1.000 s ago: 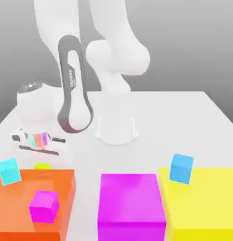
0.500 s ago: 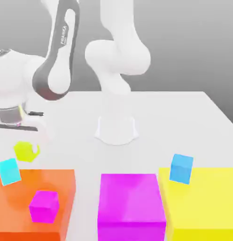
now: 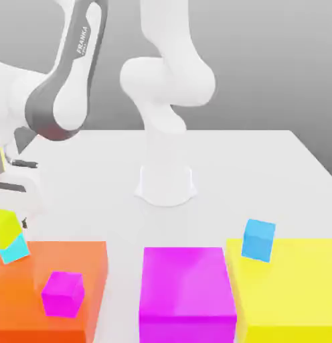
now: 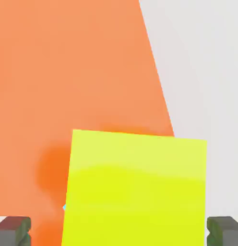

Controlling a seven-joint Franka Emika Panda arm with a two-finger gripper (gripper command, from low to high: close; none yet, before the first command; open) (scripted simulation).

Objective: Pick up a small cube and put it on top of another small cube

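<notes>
Now the lime cube [image 3: 6, 228] sits over the cyan cube [image 3: 15, 249] at the exterior view's left, where half a second ago it hung apart, above and beyond it. The pincer [image 4: 118, 235] has let go: its two fingers stand wide on either side of the lime cube, with room beside each. The cyan cube rests on the orange block [image 3: 75, 258]. The stack looks made, though the lime cube seems off-centre, so the arm probably needs to back straight away without brushing it.
</notes>
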